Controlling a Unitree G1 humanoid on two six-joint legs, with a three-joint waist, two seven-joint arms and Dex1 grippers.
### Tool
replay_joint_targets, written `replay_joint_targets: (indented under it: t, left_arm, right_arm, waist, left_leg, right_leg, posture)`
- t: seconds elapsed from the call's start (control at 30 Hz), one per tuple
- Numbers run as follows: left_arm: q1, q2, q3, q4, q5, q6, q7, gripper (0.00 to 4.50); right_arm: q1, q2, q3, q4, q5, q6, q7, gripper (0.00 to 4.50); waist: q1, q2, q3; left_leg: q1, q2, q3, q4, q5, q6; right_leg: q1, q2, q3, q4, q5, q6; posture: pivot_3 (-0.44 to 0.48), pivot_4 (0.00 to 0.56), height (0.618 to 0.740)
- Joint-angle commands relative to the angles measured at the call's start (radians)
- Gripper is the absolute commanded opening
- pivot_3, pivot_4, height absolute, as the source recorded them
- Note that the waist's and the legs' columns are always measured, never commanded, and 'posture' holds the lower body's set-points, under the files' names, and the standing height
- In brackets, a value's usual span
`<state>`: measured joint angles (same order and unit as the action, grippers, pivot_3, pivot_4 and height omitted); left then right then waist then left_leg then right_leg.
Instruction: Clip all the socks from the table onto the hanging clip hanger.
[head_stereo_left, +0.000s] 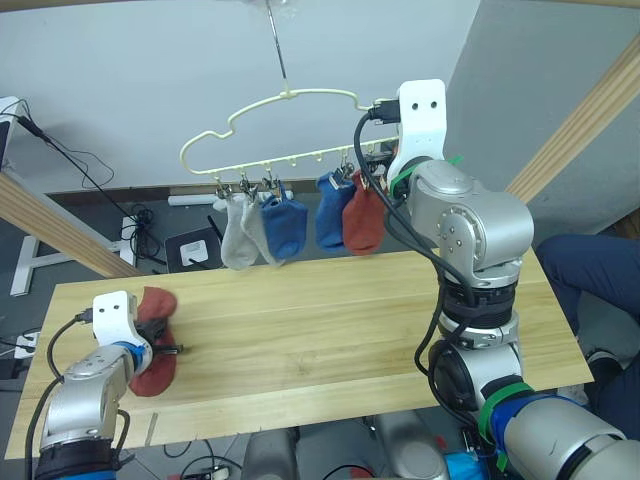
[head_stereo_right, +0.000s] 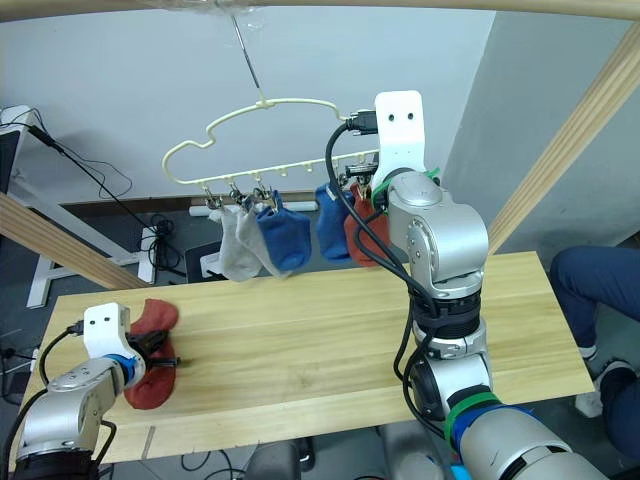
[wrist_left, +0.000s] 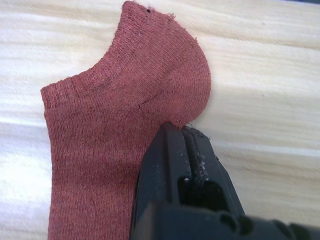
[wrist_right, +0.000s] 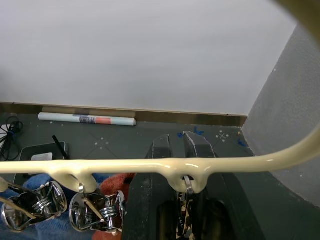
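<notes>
A rust-red ankle sock (head_stereo_left: 152, 340) lies flat at the left end of the pale wooden plank worktop (head_stereo_left: 330, 320), its edge pinched in the clenched left end effector (wrist_left: 186, 131). The right end effector (wrist_right: 174, 141), fingers nearly closed, sits at the pale yellow wire clip hanger (head_stereo_left: 290, 125), where two grey, two blue and one red sock hang.

Left arm: reached low and forward, forearm angled down, wrist bent toward the surface.
Left gripper (wrist_left: 186, 131): fingers pressed together, tips closed on the edge of the rust-red sock (wrist_left: 115, 125), which lay mostly ahead of and to one side of the jaws.
Right arm: raised high, elbow bent sharply, forearm pointing up and away from the body.
Right gripper (wrist_right: 175, 141): two black fingers stood close together with a narrow gap; the clip hanger (wrist_right: 150, 167) bar crossed just in front of the jaws, one small metal clip (wrist_right: 186, 186) hanging between them.
</notes>
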<state>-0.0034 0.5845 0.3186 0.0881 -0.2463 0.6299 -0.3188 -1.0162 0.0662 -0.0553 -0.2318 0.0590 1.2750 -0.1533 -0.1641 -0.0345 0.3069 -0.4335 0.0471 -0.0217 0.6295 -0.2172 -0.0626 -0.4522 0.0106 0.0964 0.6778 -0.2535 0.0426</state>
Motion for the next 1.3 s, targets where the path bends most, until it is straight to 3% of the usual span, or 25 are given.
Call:
replay_joint_targets:
  t: [0.03,0.4,0.43,0.47,0.7,0.9,1.03,1.3]
  left_arm:
    - [0.074,-0.029,-0.057,-0.107,-0.019,0.055,-0.044,0.64]
    - [0.050,-0.054,-0.004,-0.297,-0.082,0.171,-0.026,3.97]
    - [0.031,-0.045,0.013,-0.315,-0.099,0.185,-0.031,4.31]
    - [0.016,-0.038,0.027,-0.328,-0.111,0.197,-0.035,4.47]
    - [-0.030,0.018,0.124,-0.334,-0.164,0.216,-0.062,4.47]
    - [-0.085,0.031,0.099,-0.177,-0.105,0.138,-0.050,4.47]
    - [-0.134,0.025,0.023,0.012,-0.048,0.043,-0.088,4.47]
    - [-0.155,0.027,-0.012,0.115,-0.027,0.027,-0.100,4.47]
  right_arm:
    - [-0.005,-0.001,-0.013,-0.027,-0.011,-0.011,-0.008,0.02]
    - [-0.008,0.008,-0.015,-0.014,-0.008,-0.025,-0.007,0.02]
    - [-0.008,0.013,-0.015,-0.011,-0.007,-0.030,-0.008,0.02]
    - [-0.008,0.016,-0.015,-0.008,-0.006,-0.034,-0.009,0.02]
    - [-0.002,0.035,-0.016,-0.001,-0.009,-0.054,-0.014,0.02]
    - [-0.003,0.034,-0.017,-0.003,-0.009,-0.053,-0.014,0.02]
    - [-0.003,0.024,-0.017,-0.018,-0.015,-0.035,-0.017,0.02]
    - [-0.001,0.017,-0.017,-0.035,-0.017,-0.014,-0.020,0.02]
  waist:
    - [-0.001,0.000,0.000]
    - [0.001,0.000,0.000]
    - [0.001,0.000,0.000]
    - [0.001,0.000,0.000]
    - [0.001,0.000,0.000]
    - [0.001,-0.001,0.000]
    - [0.002,-0.001,0.000]
    - [-0.001,-0.001,0.000]
  left_leg:
    - [0.000,0.000,0.000,0.000,0.000,0.000]
    - [-0.001,-0.001,-0.001,0.000,0.000,0.000]
    - [-0.001,-0.001,-0.001,0.000,0.000,0.000]
    - [-0.001,-0.001,0.000,0.000,0.000,0.000]
    - [-0.001,-0.001,-0.001,-0.001,0.000,0.000]
    - [-0.002,-0.001,-0.001,-0.001,0.000,0.000]
    - [-0.002,-0.001,0.000,-0.001,0.000,0.000]
    - [-0.002,0.000,-0.001,-0.002,0.000,0.000]
  right_leg:
    - [0.000,0.000,0.000,-0.001,0.000,0.000]
    - [0.000,-0.001,-0.001,-0.001,-0.001,0.002]
    - [0.000,-0.001,-0.001,-0.001,-0.001,0.002]
    - [0.000,-0.001,-0.001,-0.001,-0.001,0.002]
    - [0.000,0.000,-0.001,-0.002,-0.001,0.001]
    - [0.000,0.000,-0.001,-0.004,-0.001,0.001]
    - [0.000,0.000,-0.001,-0.004,-0.001,0.001]
    - [0.000,-0.001,-0.001,-0.004,-0.001,0.001]
  posture:
    - [-0.213,0.339,0.740]
    - [-0.201,0.338,0.740]
    - [-0.169,0.331,0.740]
    - [-0.169,0.331,0.740]
    - [-0.159,0.323,0.740]
    - [-0.173,0.322,0.740]
    - [-0.206,0.327,0.740]
    - [-0.225,0.334,0.740]
